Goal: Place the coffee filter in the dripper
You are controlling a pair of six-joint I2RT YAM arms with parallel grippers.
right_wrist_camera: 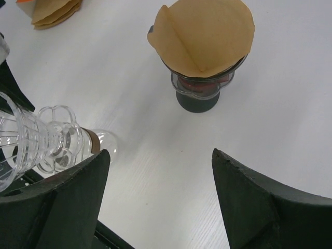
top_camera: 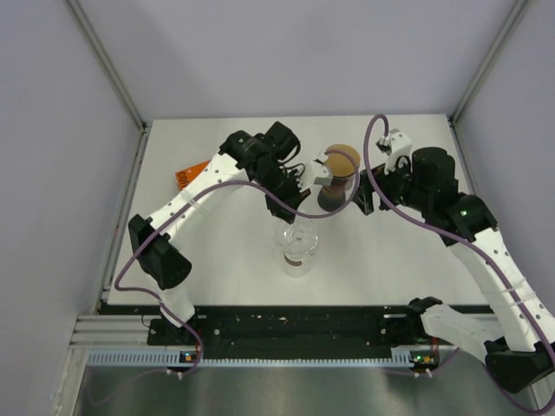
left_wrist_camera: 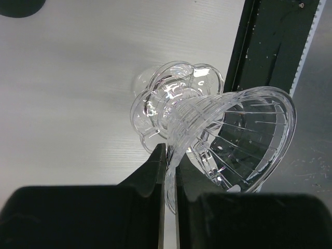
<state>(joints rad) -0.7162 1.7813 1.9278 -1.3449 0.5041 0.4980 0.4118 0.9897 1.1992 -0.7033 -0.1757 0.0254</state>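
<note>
A brown paper coffee filter (right_wrist_camera: 207, 36) (top_camera: 340, 160) sits open in a dark cone-shaped holder (right_wrist_camera: 197, 98) at mid-table. A clear ribbed dripper (left_wrist_camera: 244, 140) (top_camera: 295, 238) (right_wrist_camera: 26, 140) with a flower-shaped base hangs tilted near the front of the table. My left gripper (left_wrist_camera: 170, 155) (top_camera: 295, 201) is shut on its thin clear rim. My right gripper (right_wrist_camera: 161, 155) (top_camera: 364, 201) stands open over bare table just short of the dark holder, with nothing between its fingers.
A small glass vessel with a brown band (right_wrist_camera: 96, 142) stands right by the dripper's base. Spare brown filters (right_wrist_camera: 54, 11) lie stacked by an orange card (top_camera: 191, 173) at the back left. The black front rail (left_wrist_camera: 270, 46) runs in front of the dripper.
</note>
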